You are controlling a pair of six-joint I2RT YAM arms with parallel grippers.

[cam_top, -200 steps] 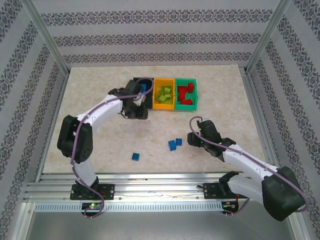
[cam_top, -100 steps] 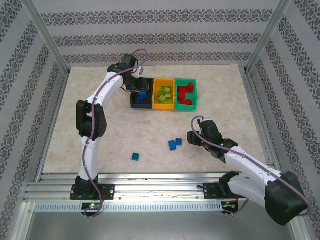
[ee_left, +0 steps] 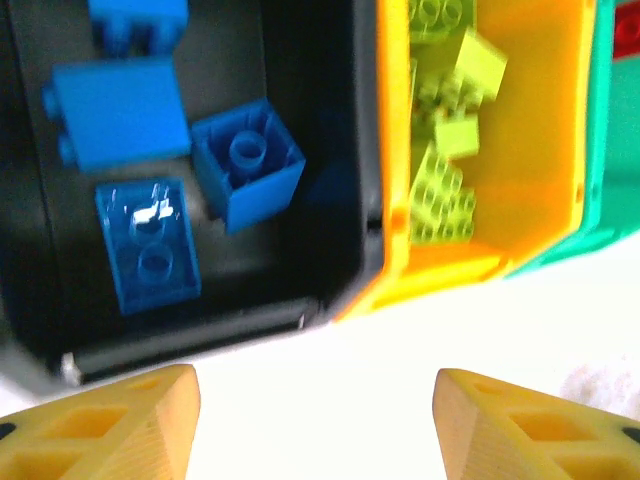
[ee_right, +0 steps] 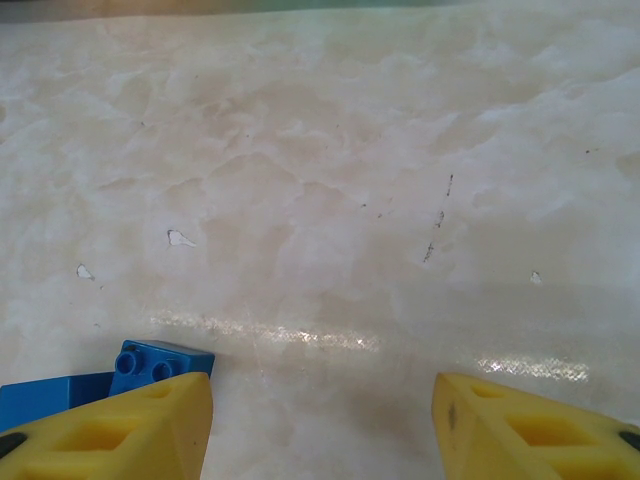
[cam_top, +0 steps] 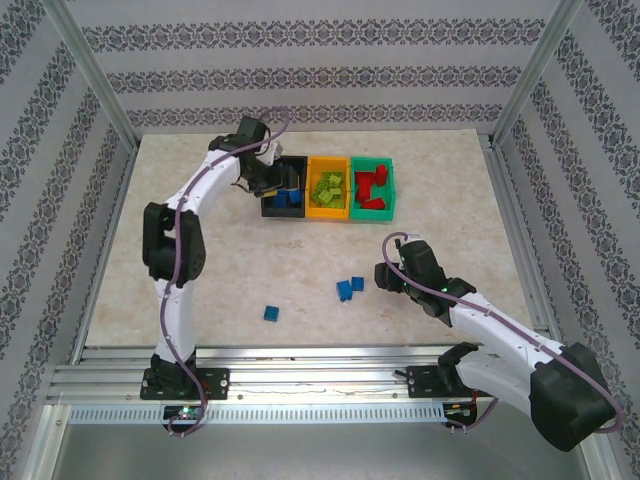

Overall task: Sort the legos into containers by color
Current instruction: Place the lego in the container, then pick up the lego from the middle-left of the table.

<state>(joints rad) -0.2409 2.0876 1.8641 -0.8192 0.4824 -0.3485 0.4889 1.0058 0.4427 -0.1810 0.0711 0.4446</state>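
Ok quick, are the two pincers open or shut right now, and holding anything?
Left pincer: open, holding nothing, by the black bin.
Right pincer: open, holding nothing, a blue lego beside one finger.

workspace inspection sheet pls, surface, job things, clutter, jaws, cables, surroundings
surface: beige marbled table top, small scuffs in the right wrist view
job's things: black plastic bin holds blue studded bricks, orange-yellow plastic bin lime bricks, green plastic bin red bricks; single blue brick and blue pair loose on the table
clutter: nothing seen
grippers: left jaws open at the black bin's edge; right jaws open beside the blue pair
cables: purple cable along each arm
surroundings: patterned wallpaper walls, aluminium frame posts
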